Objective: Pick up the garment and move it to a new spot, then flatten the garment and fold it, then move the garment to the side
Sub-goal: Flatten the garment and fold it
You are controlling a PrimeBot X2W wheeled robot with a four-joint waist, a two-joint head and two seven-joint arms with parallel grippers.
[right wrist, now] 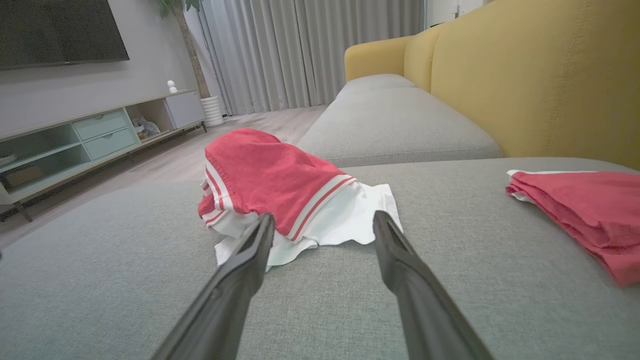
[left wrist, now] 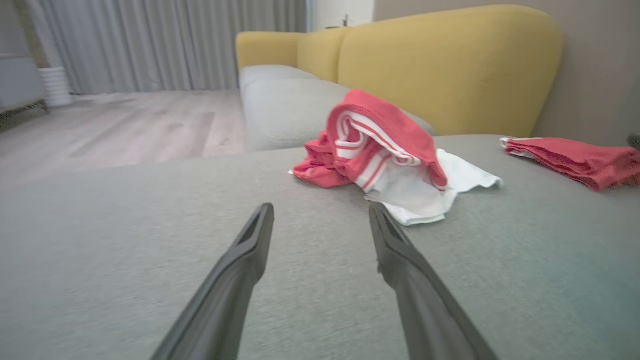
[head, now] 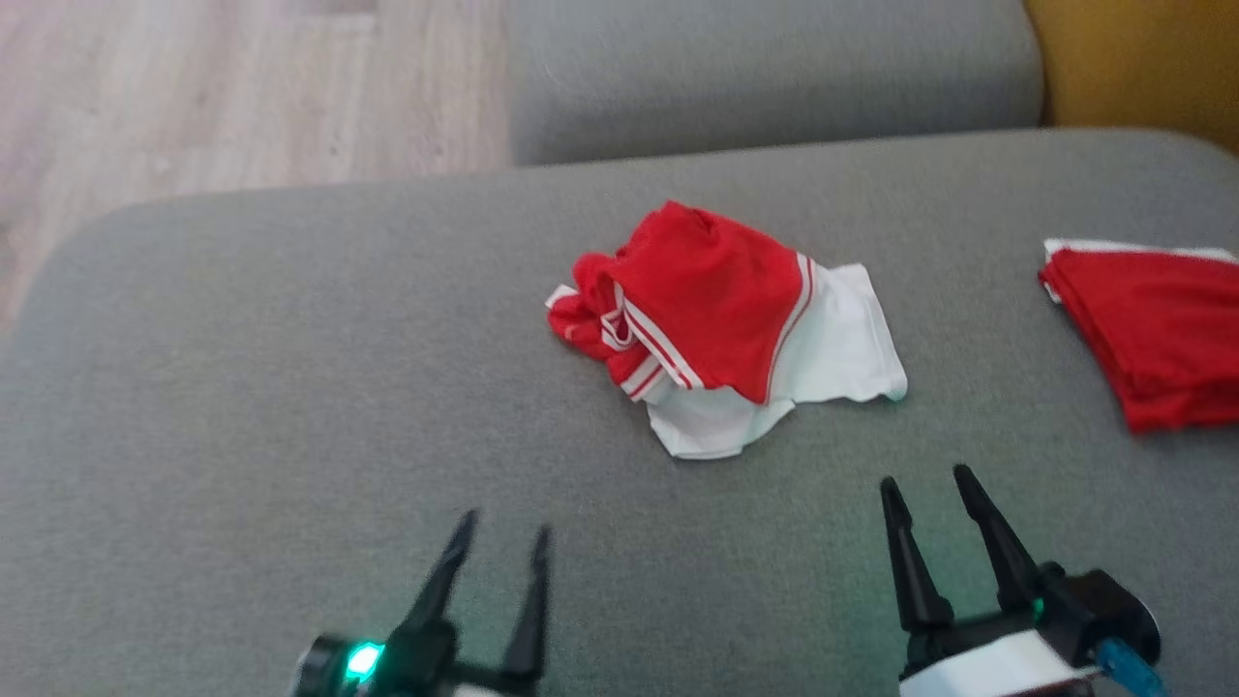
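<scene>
Here, left end effector (head: 506, 523) and right end effector (head: 922, 476) both spread wide, empty, short of garment (head: 716, 329).

A living room in a home: a yellow-backed sofa (right wrist: 525, 90) with grey cushions (right wrist: 400, 125) stood opposite a wall-mounted television (right wrist: 55, 30) and low cabinet (right wrist: 100, 132), beside floor-length curtains (right wrist: 300, 50), a potted plant (right wrist: 181, 30) and pale wood flooring (head: 194, 87).

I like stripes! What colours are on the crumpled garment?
Red and white, with striped bands. The garment shows best in the head view.
</scene>
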